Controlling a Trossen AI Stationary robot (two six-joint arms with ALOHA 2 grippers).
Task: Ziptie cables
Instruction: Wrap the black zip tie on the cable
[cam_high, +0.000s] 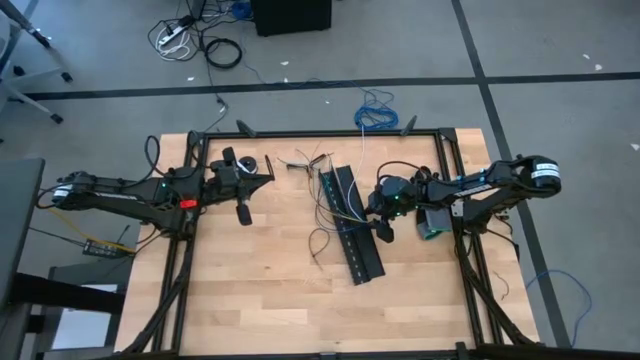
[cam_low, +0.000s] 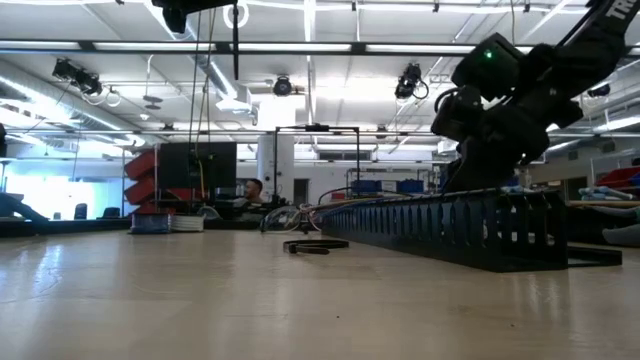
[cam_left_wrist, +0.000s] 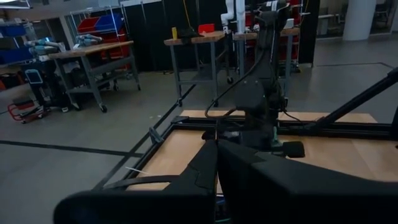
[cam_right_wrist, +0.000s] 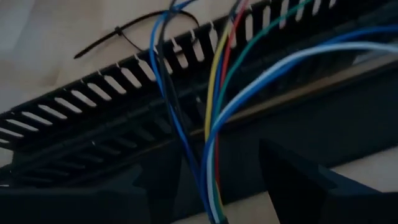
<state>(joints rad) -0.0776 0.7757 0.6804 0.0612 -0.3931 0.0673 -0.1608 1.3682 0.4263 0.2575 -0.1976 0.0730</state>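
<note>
Right end effector (cam_right_wrist: 217, 180) open around the cables (cam_right_wrist: 214, 124), just above the slotted black duct (cam_high: 352, 225). Left end effector (cam_high: 243, 213) shut, idle well left of the duct. Nothing tied yet: ziptie (cam_right_wrist: 134, 34) lying loose beyond the duct on the worktop (cam_high: 260, 290).

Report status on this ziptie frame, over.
Right gripper open, straddling the cables over the slotted black duct. Left gripper shut, parked at table's left. One ziptie lies loose beyond the duct.

Two robot arms, one tool apiece: the left tool (cam_high: 243, 211) and the right tool (cam_high: 381, 229). One slotted black duct (cam_high: 352, 222), one ziptie (cam_right_wrist: 118, 35) seen close, about six coloured cables (cam_right_wrist: 211, 124).
</note>
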